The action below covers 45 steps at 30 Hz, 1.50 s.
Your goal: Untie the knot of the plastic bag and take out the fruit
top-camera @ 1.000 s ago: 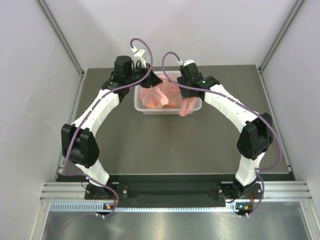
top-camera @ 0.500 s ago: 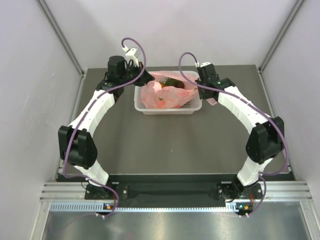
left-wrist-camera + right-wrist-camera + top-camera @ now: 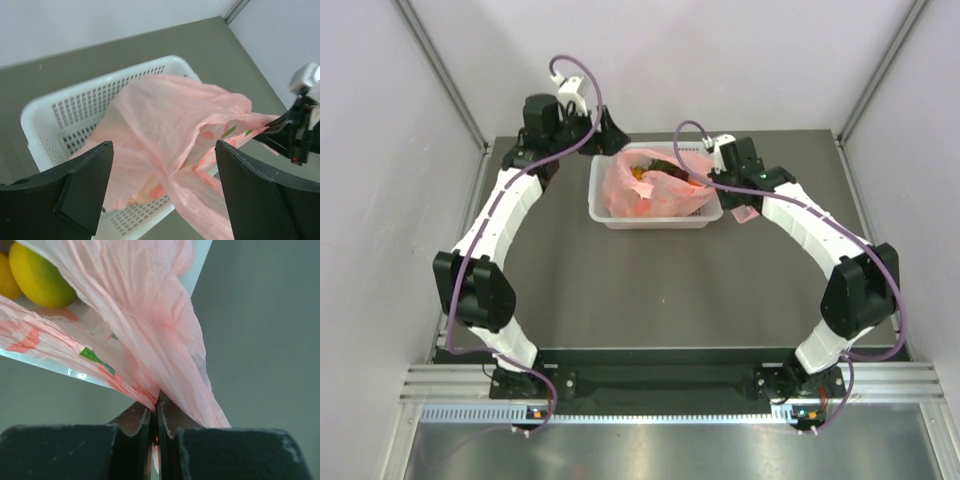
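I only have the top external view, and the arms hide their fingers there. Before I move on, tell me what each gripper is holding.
Observer: The right wrist view shows the right gripper shut on a fold of the plastic bag.
Operator: Report the left one.
Observer: In the left wrist view the left gripper is open and holds nothing. It points at the bag in the white basket.
Operator: Check for fruit near the right fingers.
Observer: A yellow-green fruit shows beside the pink plastic. It is inside the bag.
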### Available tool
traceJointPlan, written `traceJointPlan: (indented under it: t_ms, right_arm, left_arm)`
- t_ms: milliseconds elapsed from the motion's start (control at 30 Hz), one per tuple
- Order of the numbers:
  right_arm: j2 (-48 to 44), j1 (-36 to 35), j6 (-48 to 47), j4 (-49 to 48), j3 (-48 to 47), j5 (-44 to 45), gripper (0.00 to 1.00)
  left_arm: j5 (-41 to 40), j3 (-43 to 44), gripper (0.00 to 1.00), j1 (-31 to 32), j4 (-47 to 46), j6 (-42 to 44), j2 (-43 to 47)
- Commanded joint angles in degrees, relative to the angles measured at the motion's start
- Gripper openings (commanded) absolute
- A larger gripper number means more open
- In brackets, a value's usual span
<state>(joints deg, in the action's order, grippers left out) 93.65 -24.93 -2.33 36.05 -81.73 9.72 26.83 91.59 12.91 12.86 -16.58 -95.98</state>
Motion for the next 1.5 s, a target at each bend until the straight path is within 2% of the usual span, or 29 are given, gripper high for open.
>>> traceJointPlan:
  t_ms: [0,267,433,567,700,800,933,967,1033,1067,1167,1200,1233,1267,1400,1467]
  right_arm:
    - [-2.9,0.3,-1.2,-3.1,-1.1,-2.5,0.03]
    - [-2.5,0.4,-1.3,-3.4,-2.4,-5.8,0.07]
    - [-2.6,0.3,-1.2,-3.5,-2.5,-6.6,0.09]
    - [-2.4,0.3,-1.3,-3.6,-2.6,-6.7,0.09]
    - [-2.2,0.4,-1.2,-3.6,-2.5,-6.6,0.09]
    - [-2.0,0.4,-0.9,-3.8,-2.5,-6.6,0.08]
    - [-2.0,0.4,-0.6,-4.1,-2.3,-6.7,0.07]
    - [-2.0,0.4,-0.6,-4.2,-2.2,-6.6,0.07]
    - [-2.1,0.4,-0.4,-4.2,-2.1,-6.6,0.06]
    - [-2.1,0.4,-0.3,-4.4,-2.0,-6.6,0.06]
    - [-2.2,0.4,-0.2,-4.5,-1.8,-6.7,0.05]
    - [-2.1,0.4,-0.1,-4.7,-1.9,-6.8,0.04]
    - [-2.1,0.4,-0.1,-4.7,-2.0,-6.6,0.04]
    - [-2.1,0.3,0.0,-4.7,-2.0,-6.6,0.04]
    - [-2.2,0.4,0.8,-5.3,-2.0,-5.8,0.02]
    - [-2.4,0.4,1.4,-5.6,-1.9,-5.2,0.02]
  left_arm:
    - [4.4,10.0,0.88,0.2,3.6,5.9,-2.6]
    - [11.3,27.7,0.97,0.6,16.1,19.4,-12.2]
    - [14.2,30.0,0.98,3.6,22.8,27.1,-18.0]
    - [8.7,28.3,0.94,7.8,23.9,32.6,-20.0]
    - [6.7,28.5,0.93,8.9,23.5,33.4,-21.5]
    - [0.2,28.0,0.89,9.9,22.4,33.7,-22.4]
    - [-10.3,27.1,0.76,10.2,17.9,30.8,-23.1]
    - [-12.8,26.8,0.68,10.2,16.9,30.1,-23.2]
    - [-15.8,26.7,0.59,10.3,14.7,29.3,-23.1]
    - [-16.9,26.7,0.47,10.4,14.2,29.1,-22.9]
    - [-17.6,26.4,0.23,10.5,12.4,28.8,-22.5]
    - [-18.1,26.3,0.1,10.5,12.1,28.7,-22.2]
    - [-18.4,26.4,0.04,10.5,11.9,28.7,-22.1]
    - [-18.7,26.3,0.0,10.5,11.8,28.4,-22.1]
    - [-20.2,25.7,0.0,10.5,10.2,27.3,-20.4]
    - [-22.3,24.7,0.0,10.5,6.5,26.1,-18.3]
